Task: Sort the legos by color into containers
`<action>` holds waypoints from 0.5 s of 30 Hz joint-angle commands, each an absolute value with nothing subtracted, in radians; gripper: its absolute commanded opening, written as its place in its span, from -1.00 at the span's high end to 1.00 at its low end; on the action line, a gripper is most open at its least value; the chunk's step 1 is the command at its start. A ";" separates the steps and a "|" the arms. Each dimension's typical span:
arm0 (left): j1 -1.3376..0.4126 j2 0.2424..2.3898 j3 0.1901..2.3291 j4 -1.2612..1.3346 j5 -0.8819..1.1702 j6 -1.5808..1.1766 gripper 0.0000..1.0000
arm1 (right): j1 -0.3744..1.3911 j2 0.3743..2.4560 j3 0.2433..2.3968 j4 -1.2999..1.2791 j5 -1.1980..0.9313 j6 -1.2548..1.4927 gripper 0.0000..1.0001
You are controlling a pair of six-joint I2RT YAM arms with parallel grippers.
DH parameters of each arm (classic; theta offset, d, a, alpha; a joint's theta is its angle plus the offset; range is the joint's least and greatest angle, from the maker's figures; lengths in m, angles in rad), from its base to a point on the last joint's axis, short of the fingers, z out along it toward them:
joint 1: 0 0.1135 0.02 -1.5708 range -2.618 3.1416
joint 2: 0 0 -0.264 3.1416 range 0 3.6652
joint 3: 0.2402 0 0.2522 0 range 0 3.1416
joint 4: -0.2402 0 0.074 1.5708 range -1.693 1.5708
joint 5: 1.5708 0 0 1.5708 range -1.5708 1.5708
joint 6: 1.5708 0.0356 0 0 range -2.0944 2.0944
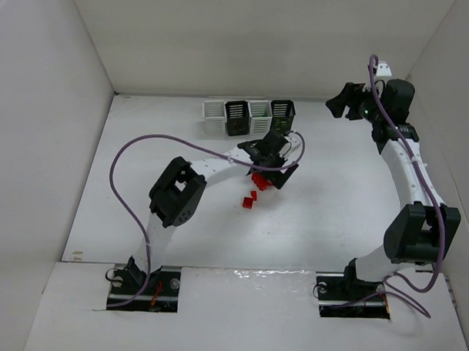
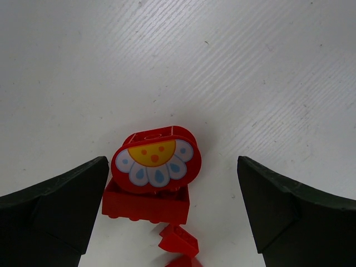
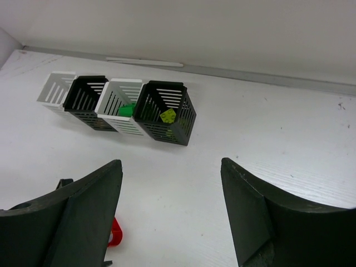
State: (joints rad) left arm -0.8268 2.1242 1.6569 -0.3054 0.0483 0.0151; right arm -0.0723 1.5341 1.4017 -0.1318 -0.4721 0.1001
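Note:
A red rounded lego with a daisy print (image 2: 154,158) leans on a red brick (image 2: 146,204), and a small red sloped brick (image 2: 179,240) lies just below them. My left gripper (image 2: 172,162) stands wide open over this cluster, touching none of it. From above, the red legos (image 1: 258,181) lie under the left gripper (image 1: 272,171), with two more red ones (image 1: 249,201) beside it. The containers (image 1: 249,117) stand in a row at the back. A green lego (image 3: 127,110) lies in a white bin (image 3: 123,127), a yellow-green one (image 3: 168,115) in the black bin (image 3: 179,131). My right gripper (image 3: 171,164) is open and empty.
The right arm is raised at the back right (image 1: 391,112), away from the bins. White walls close the table on three sides. The left arm's purple cable (image 1: 126,179) loops over the left half of the table. A red piece (image 3: 114,233) shows by the right gripper's left finger.

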 commanded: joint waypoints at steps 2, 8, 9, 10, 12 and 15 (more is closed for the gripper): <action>-0.808 2.146 1.686 -0.324 0.026 -0.015 -1.00 | -0.078 1.536 1.441 -0.112 -0.497 0.087 -0.53; -0.799 2.164 1.698 -0.333 0.026 -0.015 -1.00 | -0.078 1.545 1.440 -0.112 -0.497 0.087 -0.53; -0.799 2.164 1.698 -0.333 0.026 -0.015 -1.00 | -0.078 1.545 1.440 -0.112 -0.497 0.087 -0.53; -0.799 2.174 1.707 -0.333 0.026 -0.015 -1.00 | -0.078 1.545 1.440 -0.112 -0.497 0.087 -0.53; -0.799 2.174 1.707 -0.333 0.026 -0.015 -1.00 | -0.078 1.545 1.440 -0.112 -0.506 0.087 -0.53; -0.799 2.174 1.717 -0.333 0.037 -0.006 -0.92 | -0.078 1.554 1.440 -0.112 -0.506 0.087 -0.53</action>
